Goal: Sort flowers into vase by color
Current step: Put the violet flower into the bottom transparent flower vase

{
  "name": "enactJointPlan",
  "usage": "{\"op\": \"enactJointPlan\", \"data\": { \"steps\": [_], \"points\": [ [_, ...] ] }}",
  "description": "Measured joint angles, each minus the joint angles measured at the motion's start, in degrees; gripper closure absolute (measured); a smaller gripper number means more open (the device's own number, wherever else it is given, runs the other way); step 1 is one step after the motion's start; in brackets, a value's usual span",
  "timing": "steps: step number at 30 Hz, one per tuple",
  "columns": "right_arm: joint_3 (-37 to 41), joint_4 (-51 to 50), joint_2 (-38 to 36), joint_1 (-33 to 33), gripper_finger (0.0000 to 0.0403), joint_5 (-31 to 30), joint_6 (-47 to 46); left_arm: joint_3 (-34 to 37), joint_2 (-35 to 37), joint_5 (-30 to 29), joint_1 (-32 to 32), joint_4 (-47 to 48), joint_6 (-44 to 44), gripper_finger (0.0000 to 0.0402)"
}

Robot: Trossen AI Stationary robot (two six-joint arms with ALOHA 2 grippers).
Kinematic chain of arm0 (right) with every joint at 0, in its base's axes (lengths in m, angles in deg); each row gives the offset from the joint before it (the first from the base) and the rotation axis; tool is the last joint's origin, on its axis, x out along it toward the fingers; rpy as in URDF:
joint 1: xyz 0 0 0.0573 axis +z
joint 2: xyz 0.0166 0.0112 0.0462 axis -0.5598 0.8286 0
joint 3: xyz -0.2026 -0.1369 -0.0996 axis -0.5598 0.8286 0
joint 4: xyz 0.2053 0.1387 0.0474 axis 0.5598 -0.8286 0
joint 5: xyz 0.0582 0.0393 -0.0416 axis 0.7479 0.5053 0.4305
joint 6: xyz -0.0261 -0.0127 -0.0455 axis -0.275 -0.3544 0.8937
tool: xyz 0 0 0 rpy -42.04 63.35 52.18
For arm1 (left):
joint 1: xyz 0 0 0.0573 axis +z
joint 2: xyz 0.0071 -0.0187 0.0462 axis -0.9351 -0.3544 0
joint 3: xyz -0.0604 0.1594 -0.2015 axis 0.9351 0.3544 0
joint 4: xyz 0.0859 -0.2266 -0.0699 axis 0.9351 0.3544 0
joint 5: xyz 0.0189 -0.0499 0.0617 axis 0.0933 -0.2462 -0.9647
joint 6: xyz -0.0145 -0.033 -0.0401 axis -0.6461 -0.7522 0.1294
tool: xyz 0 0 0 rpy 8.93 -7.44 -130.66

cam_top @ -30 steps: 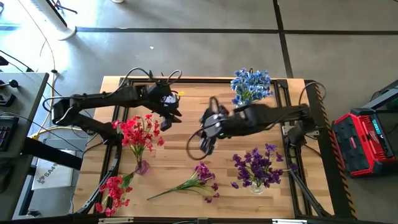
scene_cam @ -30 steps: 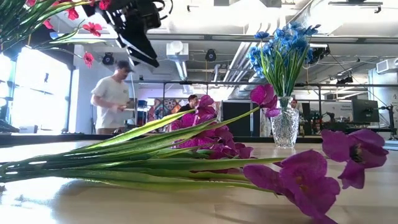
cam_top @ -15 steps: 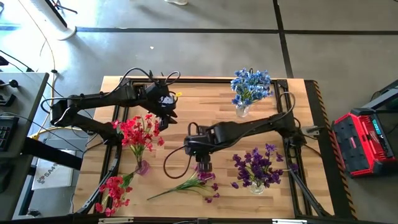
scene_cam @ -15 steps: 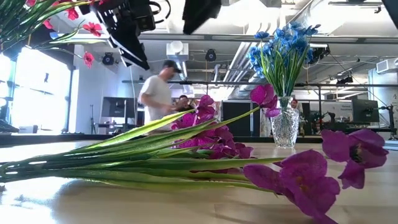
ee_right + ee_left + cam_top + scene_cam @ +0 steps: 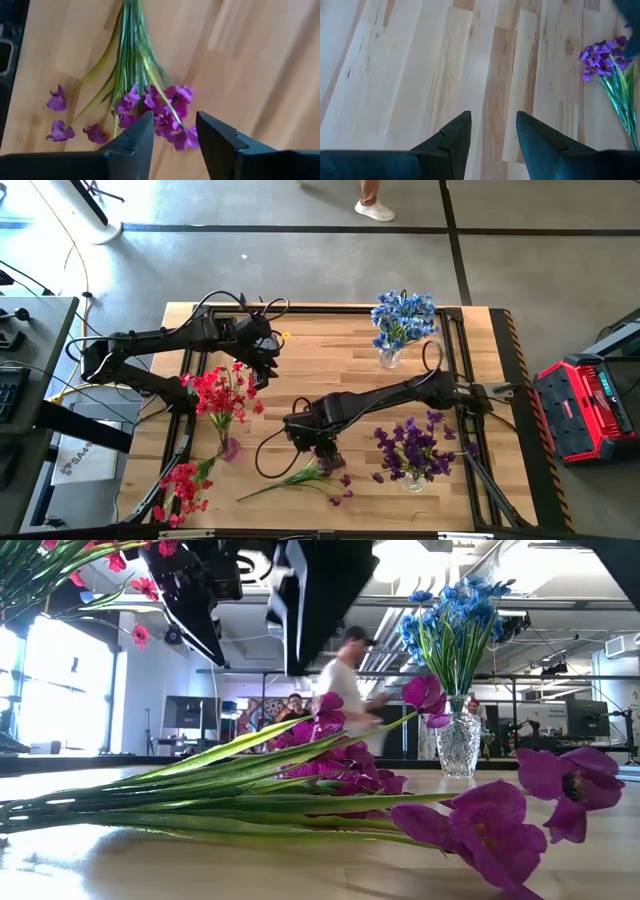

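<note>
A loose purple spray [image 5: 305, 477] lies flat on the table near its front edge, blossoms toward the right; it also shows in the right wrist view [image 5: 140, 90], the low view [image 5: 300, 795] and the left wrist view [image 5: 612, 70]. My right gripper [image 5: 322, 452] hovers open just above its blossom end [image 5: 170, 117], touching nothing. My left gripper [image 5: 262, 370] is open and empty over the far left of the table, above bare wood [image 5: 490, 120]. A loose red spray [image 5: 185, 485] lies at the near left corner.
A vase of red flowers [image 5: 225, 405] stands at the left, a vase of purple flowers [image 5: 412, 452] at the near right, a vase of blue flowers [image 5: 400, 325] at the far right. A person walks in the room beyond the table [image 5: 345, 680].
My right gripper has swung from the table's middle toward the near edge and come down over the purple spray's blossoms. My left gripper has shifted slightly toward the far left. The person in the room has walked to the right.
</note>
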Motion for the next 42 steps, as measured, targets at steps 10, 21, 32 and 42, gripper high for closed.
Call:
{"op": "enactJointPlan", "data": {
  "steps": [10,21,32,42],
  "points": [
    [0.0,-1.82,5.01,-0.87,0.0307,1.91,1.98,0.0,0.0,-0.07,0.0,0.16,-0.15,0.0257],
    [0.0,-13.42,4.18,-4.11,0.0393,-1.99,1.59,0.0,0.0,-0.39,0.0,-0.2,-0.02,0.0257],
    [-0.07,-18.11,-2.95,-8.56,0.0401,-22.53,-5.42,0.0,-0.02,-0.74,0.0,-1.51,-0.1,0.0257],
    [-0.11,-12.56,-7.12,-15.56,0.037,-22.62,-15.2,0.0,-0.02,-0.74,0.0,-3.36,-0.15,0.0257]
  ]
}}
